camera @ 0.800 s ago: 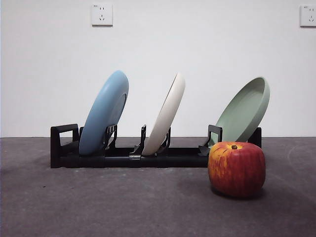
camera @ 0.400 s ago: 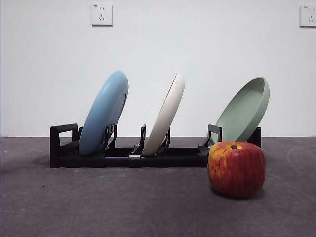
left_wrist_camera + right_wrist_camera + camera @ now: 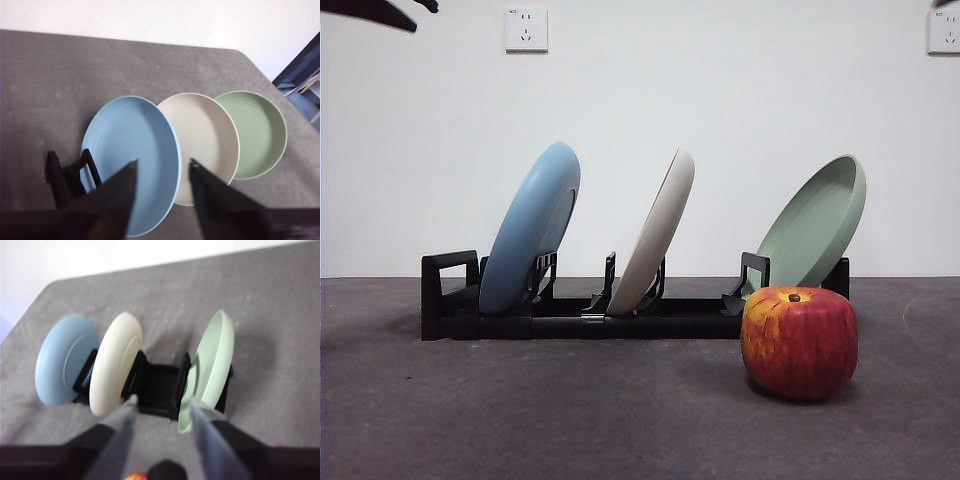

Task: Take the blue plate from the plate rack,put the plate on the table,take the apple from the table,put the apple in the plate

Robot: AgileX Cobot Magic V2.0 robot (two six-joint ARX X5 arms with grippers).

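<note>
Rack full, my pincers empty

Blue plate point(image 3: 528, 232) leans in the rack point(image 3: 450, 295) beside cream point(image 3: 655, 235) and green point(image 3: 815, 225) plates; apple point(image 3: 799, 343) on table point(image 3: 570, 410). My left point(image 3: 161, 167) and right point(image 3: 161, 402) pincers hang spread above.

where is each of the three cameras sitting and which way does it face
Front view: low at table height, looking level at the plate rack and apple; black arm tips at both top corners.
Left wrist view: above, looking down on the blue plate; the open left gripper rises from below.
Right wrist view: above, from the rack's other side; the open right gripper shows.
All views share the blue plate, cream plate and green plate.
</note>
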